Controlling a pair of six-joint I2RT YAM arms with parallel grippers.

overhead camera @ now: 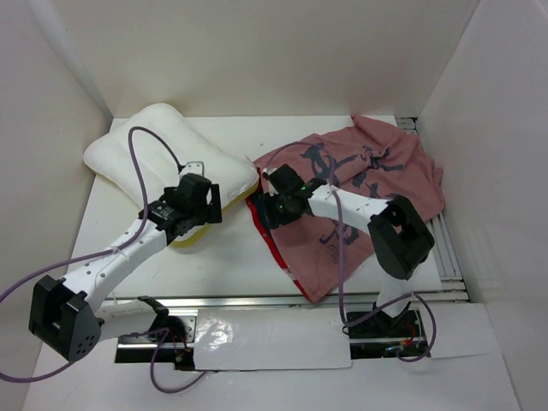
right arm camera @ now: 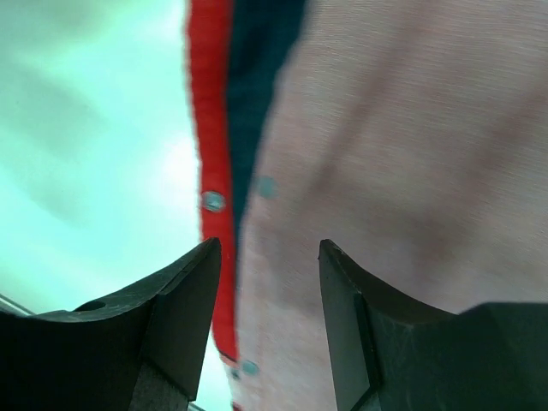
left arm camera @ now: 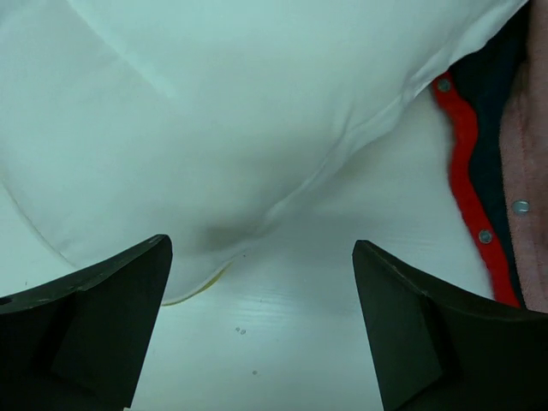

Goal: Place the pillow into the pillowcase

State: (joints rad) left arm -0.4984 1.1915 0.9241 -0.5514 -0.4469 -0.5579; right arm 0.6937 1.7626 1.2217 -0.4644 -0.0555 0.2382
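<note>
The white pillow lies at the back left, with its pale yellow edge showing at its near corner. It fills the upper part of the left wrist view. My left gripper hovers over the pillow's near right edge, open and empty, with bare table between its fingers. The pillowcase lies spread at the right, faded pink side up, with dark blue marks. Its bright red hem faces the pillow. My right gripper is open above that hem, holding nothing.
White walls enclose the table on the left, back and right. A metal rail runs along the near edge. Small metal snaps line the pillowcase's hem. A strip of bare table separates the pillow and the pillowcase only nearer the front.
</note>
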